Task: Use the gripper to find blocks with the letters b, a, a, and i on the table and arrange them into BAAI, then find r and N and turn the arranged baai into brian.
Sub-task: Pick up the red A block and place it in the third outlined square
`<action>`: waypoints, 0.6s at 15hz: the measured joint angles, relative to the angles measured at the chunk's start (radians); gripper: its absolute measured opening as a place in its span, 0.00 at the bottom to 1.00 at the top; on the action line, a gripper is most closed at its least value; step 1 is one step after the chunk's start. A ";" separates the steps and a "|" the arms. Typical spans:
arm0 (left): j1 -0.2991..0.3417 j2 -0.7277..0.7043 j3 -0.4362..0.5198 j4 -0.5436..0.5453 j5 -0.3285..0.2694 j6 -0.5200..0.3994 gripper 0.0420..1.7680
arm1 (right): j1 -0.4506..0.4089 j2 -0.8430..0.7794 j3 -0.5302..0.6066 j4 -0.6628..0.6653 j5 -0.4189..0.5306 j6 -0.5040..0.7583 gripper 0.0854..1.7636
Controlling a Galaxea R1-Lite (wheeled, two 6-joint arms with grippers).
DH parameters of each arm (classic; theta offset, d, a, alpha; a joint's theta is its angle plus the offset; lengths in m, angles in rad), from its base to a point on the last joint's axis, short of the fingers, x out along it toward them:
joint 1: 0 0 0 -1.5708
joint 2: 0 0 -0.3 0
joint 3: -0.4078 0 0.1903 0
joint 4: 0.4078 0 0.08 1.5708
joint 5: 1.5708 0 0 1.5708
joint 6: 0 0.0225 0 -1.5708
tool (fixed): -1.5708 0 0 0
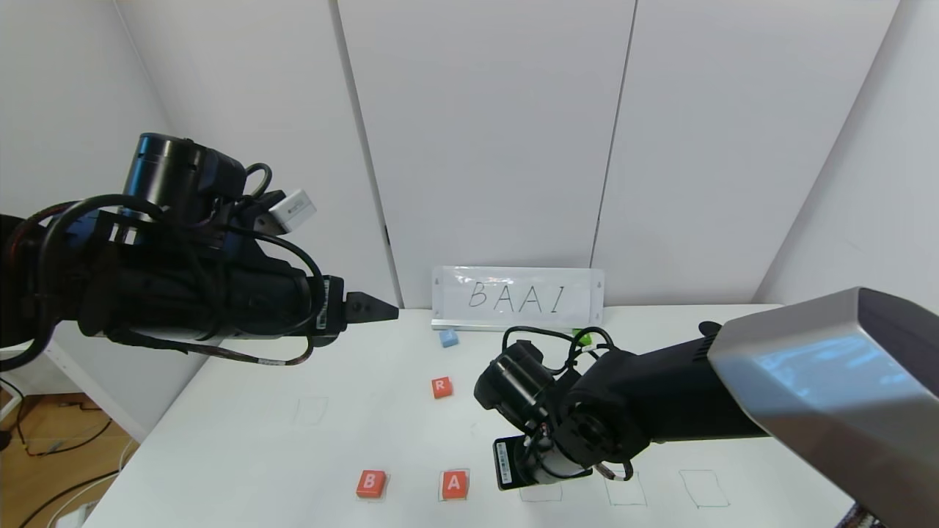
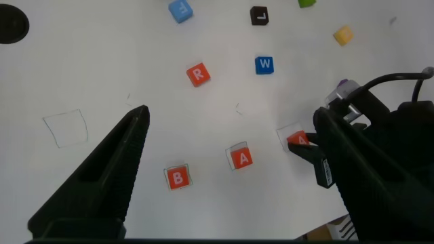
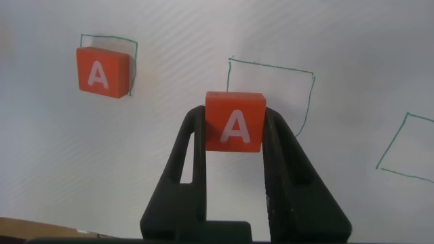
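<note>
I am holding the second A block [image 3: 234, 122] clamped between the jaws of the right gripper [image 3: 234, 146], face up and square to the fingers, just above the table [image 1: 242, 440]. The relation I am steering by: the third pen-drawn square [image 3: 271, 91] is lying just beyond the block, toward twelve o'clock from the jaws, and slightly toward one o'clock, so the placement looks to me like a short forward move and a descent. The first A block [image 1: 454, 484] and the B block [image 1: 371, 483] are sitting at nine o'clock of my right gripper, each in its own outline. The R block [image 1: 441, 387] is waiting farther back. The blocks are flat, matte, sharp-edged squares with white letters; the tabletop is smooth white. The left gripper [image 1: 370, 308] is hanging high at the left, jaws wide apart, empty.
</note>
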 joint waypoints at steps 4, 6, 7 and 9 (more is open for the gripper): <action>0.000 0.011 0.000 0.000 0.000 0.000 0.97 | -0.005 0.029 -0.002 0.004 -0.001 0.007 0.27; -0.001 0.017 0.000 0.000 -0.001 0.000 0.97 | -0.014 0.038 -0.001 0.013 -0.003 0.008 0.27; -0.001 0.018 0.000 0.000 0.000 0.000 0.97 | -0.017 0.042 -0.001 0.017 -0.003 0.008 0.27; -0.001 0.022 0.000 0.000 -0.001 0.000 0.97 | -0.021 0.047 -0.002 0.018 -0.004 0.006 0.27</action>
